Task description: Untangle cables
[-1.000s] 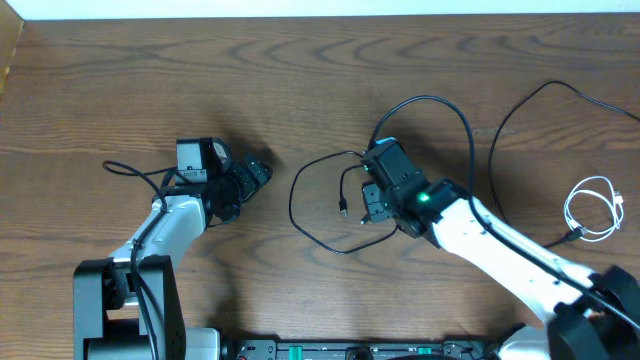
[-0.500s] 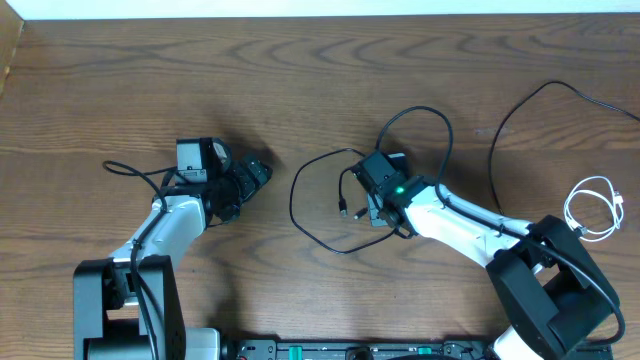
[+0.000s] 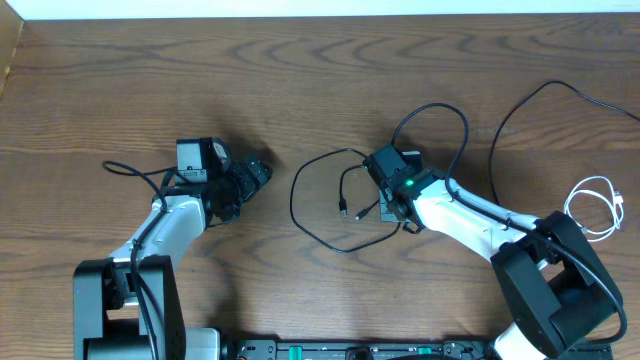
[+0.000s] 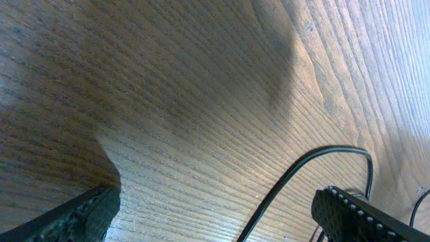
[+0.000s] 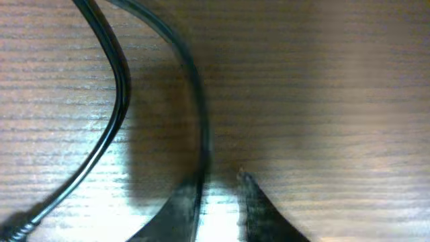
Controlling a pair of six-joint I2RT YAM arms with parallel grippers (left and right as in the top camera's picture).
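Wood-grain counter [image 3: 120,80], two arms on it. Left arm lies low at the left, forearm angled up-right. Left hand [image 3: 258,175] is spread wide and holds nothing, with bare counter between its fingers [image 4: 80,215]. Right arm reaches in from the lower right, wrist pitched down. Right hand [image 3: 388,208] sits low over the centre black cable [image 3: 292,200], gap a narrow slit. One strand runs right up to a fingertip [image 5: 181,208]; can't tell if it's pinched. Cable count: three, lying apart. Two black: the centre loop and a second black cable [image 3: 545,85] far right. One white cable [image 3: 606,181], coiled, near the right edge.
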